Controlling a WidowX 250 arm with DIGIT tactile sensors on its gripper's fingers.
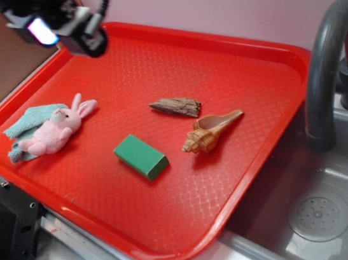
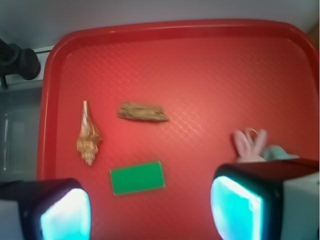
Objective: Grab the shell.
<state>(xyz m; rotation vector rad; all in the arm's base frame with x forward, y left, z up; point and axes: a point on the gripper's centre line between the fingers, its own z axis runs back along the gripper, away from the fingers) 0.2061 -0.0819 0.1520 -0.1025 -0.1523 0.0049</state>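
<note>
The tan-orange spiral shell [image 1: 209, 132] lies on the red tray [image 1: 172, 213] toward its right side, pointed tip aimed right and back. In the wrist view the shell [image 2: 88, 135] lies at the left, tip pointing up. My gripper [image 1: 60, 23] hangs high above the tray's back left corner, far from the shell. Its jaws stand wide apart and hold nothing; in the wrist view the gripper [image 2: 150, 212] shows two cyan-glowing pads [image 2: 235, 207] at the bottom edge.
A dark-brown wood piece [image 1: 177, 107] lies just behind the shell. A green block [image 1: 141, 156] sits mid-tray. A pink plush rabbit [image 1: 58, 129] on a teal cloth [image 1: 25, 124] lies at the left. A grey faucet [image 1: 323, 65] and sink [image 1: 320, 213] stand right of the tray.
</note>
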